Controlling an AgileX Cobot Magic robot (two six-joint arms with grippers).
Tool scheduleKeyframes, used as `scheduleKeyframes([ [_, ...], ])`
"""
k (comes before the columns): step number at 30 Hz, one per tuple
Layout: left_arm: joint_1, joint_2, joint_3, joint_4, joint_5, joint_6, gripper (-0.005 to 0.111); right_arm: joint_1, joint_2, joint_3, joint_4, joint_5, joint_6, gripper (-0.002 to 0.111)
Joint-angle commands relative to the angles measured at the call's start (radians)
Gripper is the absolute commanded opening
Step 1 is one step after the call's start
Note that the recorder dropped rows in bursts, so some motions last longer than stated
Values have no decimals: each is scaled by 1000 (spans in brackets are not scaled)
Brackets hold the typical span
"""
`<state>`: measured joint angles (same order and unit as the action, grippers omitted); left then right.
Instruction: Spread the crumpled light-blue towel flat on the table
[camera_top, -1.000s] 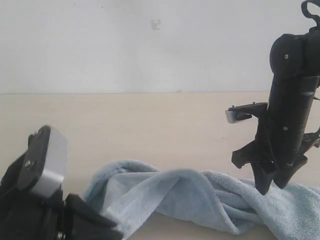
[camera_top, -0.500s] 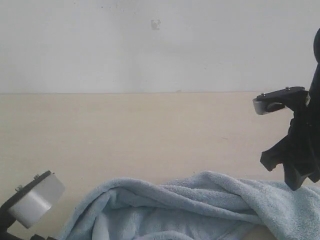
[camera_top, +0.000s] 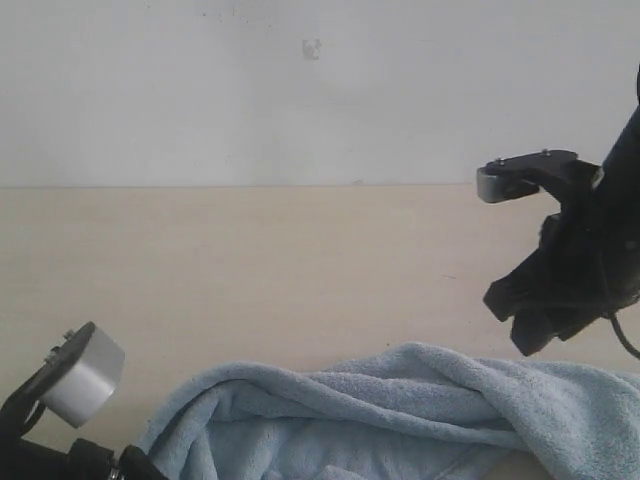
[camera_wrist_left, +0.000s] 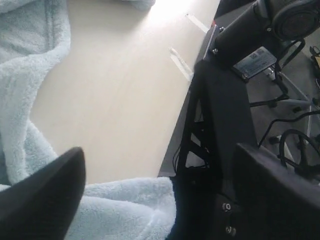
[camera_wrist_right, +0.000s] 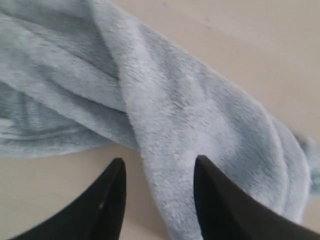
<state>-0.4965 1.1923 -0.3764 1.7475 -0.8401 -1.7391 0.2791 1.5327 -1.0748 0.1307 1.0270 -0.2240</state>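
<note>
The light-blue towel (camera_top: 420, 410) lies bunched in long folds along the near side of the beige table (camera_top: 300, 260). My right gripper (camera_top: 540, 335) hangs tilted just above the towel's right part, open. In the right wrist view its two black fingertips (camera_wrist_right: 117, 170) straddle a thick fold of the towel (camera_wrist_right: 190, 120) without touching it. My left gripper (camera_wrist_left: 160, 190) is open wide at the table's near left edge, and a fluffy fold of the towel (camera_wrist_left: 120, 210) lies between its fingers (camera_wrist_left: 45, 200). No white tag shows.
A grey-white wall (camera_top: 300, 90) rises behind the table. In the left wrist view the table's edge (camera_wrist_left: 175, 145) drops off to a black arm base (camera_wrist_left: 225, 100) and cables. Bare tabletop stretches behind the towel.
The towel has slid toward the near edge and its raised ridge has flattened. My left arm has shifted a little. My right gripper has lifted off the towel.
</note>
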Motion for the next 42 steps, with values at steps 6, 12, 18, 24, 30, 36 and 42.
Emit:
scheduleKeyframes([
  [6, -1, -17, -65, -3, 726, 44, 58, 70, -8, 7, 156, -10, -159, 42],
  [12, -1, -17, 17, -3, 778, 43, 62, 81, -8, 7, 218, -48, -122, 42],
  [18, -1, -17, 99, -3, 795, 20, 71, 81, -8, 7, 220, -53, -116, 42],
  [24, -1, -16, 133, -3, 849, 20, 71, 81, -8, 7, 235, -49, -116, 42],
  [30, -1, 55, 131, -3, 840, 66, 71, 81, -8, 7, 237, -47, -116, 42],
  [36, -1, 154, 89, -3, 728, 88, 71, 81, -8, 7, 237, -47, -116, 42],
  [42, -1, 189, 75, -3, 786, 88, 43, 81, -8, 7, 237, -47, -116, 42],
])
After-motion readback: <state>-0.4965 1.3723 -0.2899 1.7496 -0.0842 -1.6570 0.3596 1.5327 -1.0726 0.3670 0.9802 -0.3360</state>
